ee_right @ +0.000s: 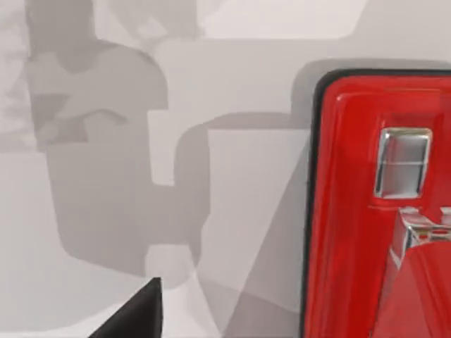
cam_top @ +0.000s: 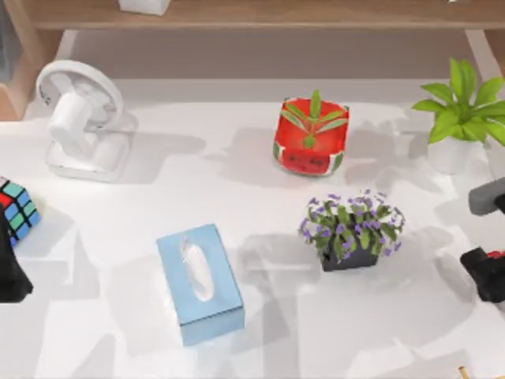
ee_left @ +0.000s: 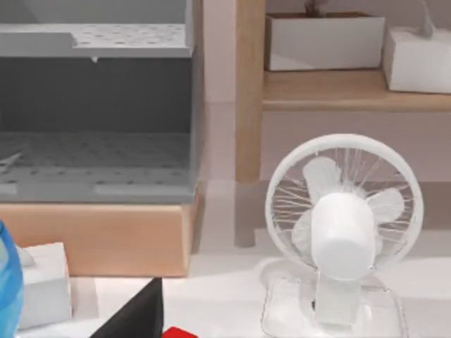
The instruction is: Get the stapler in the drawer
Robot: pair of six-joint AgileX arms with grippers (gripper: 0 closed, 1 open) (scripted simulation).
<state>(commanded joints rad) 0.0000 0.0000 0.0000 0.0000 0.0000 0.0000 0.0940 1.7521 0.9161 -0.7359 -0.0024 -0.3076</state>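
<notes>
Now | right tool point(cam_top: 488, 272) low over stapler point(ee_right: 373, 211) | table's right edge

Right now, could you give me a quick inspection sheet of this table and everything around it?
Surface: white table, crossed by shadows.
Job's things: stapler, red with black trim, lying on the table under the right wrist camera; drawer unit, grey, its perforated compartment open, past the table's left side.
Clutter: blue tissue box, white fan, watermelon-patterned pot, purple flower pot, green plant, colour cube.
Grippers: right gripper at the table's right edge, above the stapler; left gripper at the left edge; cannot tell how the jaws stand.
Cables: nothing seen.
Surroundings: wooden shelf holding white boxes.
</notes>
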